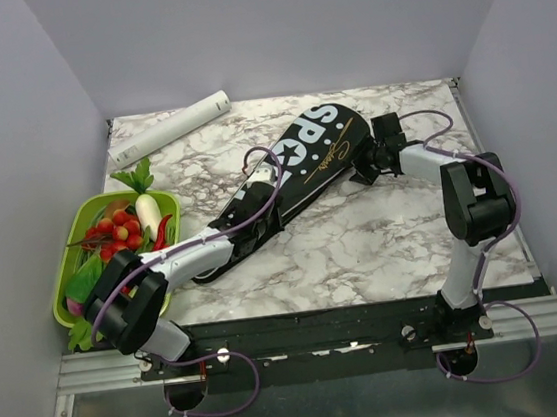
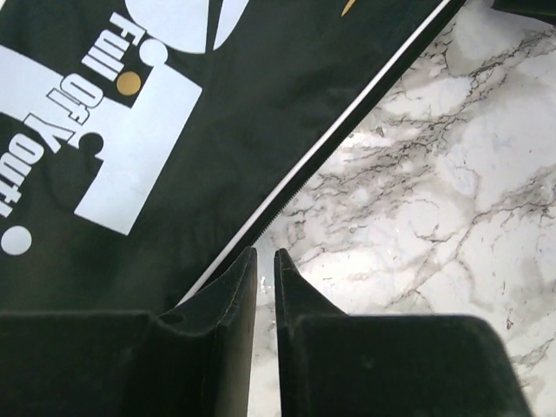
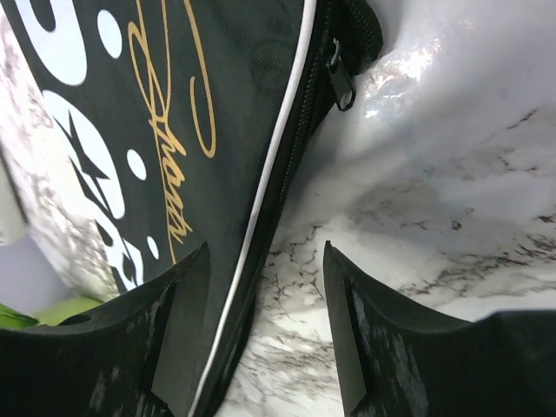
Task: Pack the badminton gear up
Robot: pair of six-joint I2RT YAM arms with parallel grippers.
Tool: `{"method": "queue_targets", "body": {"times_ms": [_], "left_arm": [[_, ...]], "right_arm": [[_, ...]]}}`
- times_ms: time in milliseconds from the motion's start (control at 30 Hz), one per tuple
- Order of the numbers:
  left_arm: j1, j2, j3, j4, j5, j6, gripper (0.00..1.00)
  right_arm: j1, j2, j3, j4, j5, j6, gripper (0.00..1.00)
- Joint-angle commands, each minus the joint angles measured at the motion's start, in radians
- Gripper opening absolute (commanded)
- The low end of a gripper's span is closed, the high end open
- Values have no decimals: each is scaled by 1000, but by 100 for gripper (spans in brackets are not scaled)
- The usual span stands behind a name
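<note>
The long black bag [image 1: 318,159] lettered "SPORT" lies diagonally across the marble table, wide end at the far right. No racket shows in any view. My left gripper [image 1: 266,206] is shut and empty at the bag's near edge. In the left wrist view its tips [image 2: 265,256] are just off the bag's [image 2: 287,87] white-piped zip edge, over bare marble. My right gripper [image 1: 362,167] is open at the wide end. In the right wrist view [image 3: 265,252] its jaws straddle the bag's [image 3: 234,87] zip edge, with the zipper pull [image 3: 340,82] ahead.
A green tray [image 1: 62,255] of toy vegetables sits at the table's left edge, beside my left arm. A white tube [image 1: 169,126] lies at the far left by the back wall. Walls close in the table on three sides.
</note>
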Motion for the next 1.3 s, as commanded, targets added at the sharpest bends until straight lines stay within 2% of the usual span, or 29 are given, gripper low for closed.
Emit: {"method": "queue_targets", "body": {"times_ms": [0, 133, 233, 333, 367, 400, 433, 467, 667, 833, 933, 967, 1000, 1033, 1133, 1200, 1267], "left_arm": [[-22, -57, -35, -18, -39, 16, 25], [-31, -89, -58, -18, -52, 11, 28], [-43, -114, -71, -39, -53, 8, 29], [-62, -140, -83, -44, -58, 4, 29], [-66, -147, -86, -47, -67, 2, 29], [-71, -152, -88, -50, -71, 2, 29], [-75, -155, -89, -58, -76, 1, 29], [-80, -166, -94, -62, -85, -2, 29], [-91, -166, -92, -55, -95, -3, 29], [-97, -158, -91, -42, -91, -9, 29], [-97, -157, -89, -39, -99, -9, 29], [-97, -155, -89, -36, -101, -3, 29], [-97, -152, -86, -38, -102, 1, 29], [-97, -145, -84, -41, -105, 5, 29], [-97, -129, -78, -41, -99, 16, 29], [-98, -125, -78, -29, -87, 16, 29], [-97, -123, -81, -24, -69, 14, 29]], "right_arm": [[-7, 43, -38, 193, -33, 179, 63], [-5, 65, -87, 278, -7, 276, 62], [-5, 83, -99, 296, 30, 309, 56], [-5, 83, -111, 316, 45, 326, 32], [-7, 76, -134, 322, 49, 331, 9], [-5, 65, -157, 347, 52, 339, 1], [-5, 51, -180, 362, 61, 360, 1], [-4, -36, -287, 383, 94, 372, 1], [15, -239, -490, 368, 185, 434, 1], [48, -317, -561, 325, 236, 468, 1], [48, -337, -561, 324, 245, 413, 1], [47, -340, -541, 286, 246, 374, 6], [48, -340, -517, 254, 243, 301, 16], [47, -343, -468, 226, 237, 261, 35], [48, -391, -409, 96, 246, 126, 61], [48, -438, -401, 25, 286, 25, 68], [44, -507, -372, -53, 324, -63, 69]]}}
